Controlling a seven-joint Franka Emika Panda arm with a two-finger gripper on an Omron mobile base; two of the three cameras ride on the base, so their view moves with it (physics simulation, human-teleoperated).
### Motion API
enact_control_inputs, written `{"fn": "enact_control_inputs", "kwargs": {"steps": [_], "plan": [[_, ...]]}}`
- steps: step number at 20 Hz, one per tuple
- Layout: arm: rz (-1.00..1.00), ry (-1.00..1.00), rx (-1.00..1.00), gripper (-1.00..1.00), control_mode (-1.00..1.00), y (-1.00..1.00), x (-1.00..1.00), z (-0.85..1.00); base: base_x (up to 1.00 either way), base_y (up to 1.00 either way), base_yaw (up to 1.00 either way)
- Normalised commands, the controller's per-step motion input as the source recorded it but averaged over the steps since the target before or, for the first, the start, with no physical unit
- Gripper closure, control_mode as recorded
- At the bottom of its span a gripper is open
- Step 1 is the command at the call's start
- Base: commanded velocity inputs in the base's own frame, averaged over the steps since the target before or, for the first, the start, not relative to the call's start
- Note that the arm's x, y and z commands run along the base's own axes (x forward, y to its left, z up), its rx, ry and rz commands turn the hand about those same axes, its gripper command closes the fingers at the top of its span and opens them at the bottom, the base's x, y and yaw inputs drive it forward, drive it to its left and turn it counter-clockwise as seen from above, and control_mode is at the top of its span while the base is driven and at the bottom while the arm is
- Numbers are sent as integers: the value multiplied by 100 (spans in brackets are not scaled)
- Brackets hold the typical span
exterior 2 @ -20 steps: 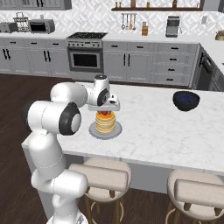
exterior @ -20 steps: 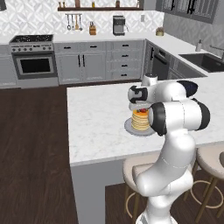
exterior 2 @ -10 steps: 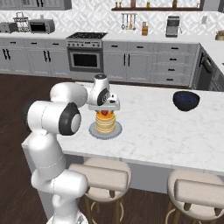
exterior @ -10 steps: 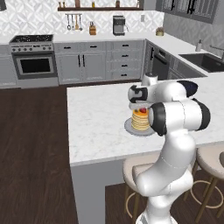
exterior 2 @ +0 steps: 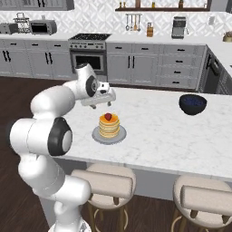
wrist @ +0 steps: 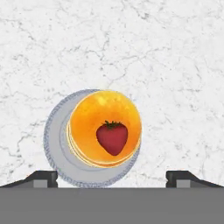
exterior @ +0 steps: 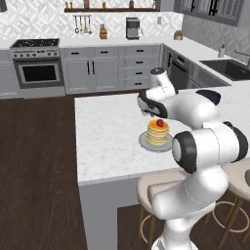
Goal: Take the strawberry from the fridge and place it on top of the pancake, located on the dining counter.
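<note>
A: Red on orange: we see one strawberry (wrist: 112, 138) resting on top of the pancake (wrist: 105, 131), slightly right of centre on the orange disc in the hand view. Its long axis runs top to bottom in that view, leaf end toward the top of the frame.

B: Pincer condition?

A: The gripper (wrist: 112, 177) stands with its jaws wide apart and nothing between them. The two dark fingertips (wrist: 39, 177) show at the lower left and lower right of the hand view, well apart from the berry, which lies above their midline.

B: So the governing relation?

A: The berry sits below and to one side of the open gripper with clear air between them. We judge the placement done; what remains is to lift the hand straight away without brushing the stack.

B: Count, working outward.

A: In the right base view: one pancake stack (exterior 2: 109, 126) on one grey plate (exterior 2: 97, 135), one strawberry (exterior 2: 108, 117), one arm with its gripper (exterior 2: 100, 99) just above and left of the stack. All but the arm stand on the dining counter (exterior 2: 154, 131). Two stools (exterior 2: 113, 183) sit along the bottom of the frame. Farther right, one dark bowl (exterior 2: 193, 103). At the top of the frame, one range (exterior 2: 88, 50) and one coffee machine (exterior 2: 179, 27).
</note>
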Motion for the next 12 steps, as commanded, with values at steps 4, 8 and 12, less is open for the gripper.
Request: {"fn": "enact_control_inputs", "kwargs": {"steps": [4,8,12], "plan": [[-6,-10,-8,-100,-100,62,-100,74,0,0,0],[-8,-12,0,-100,-100,18,-100,13,0,0,0],[-12,-4,-3,-100,-100,41,-100,-1,0,0,0]]}}
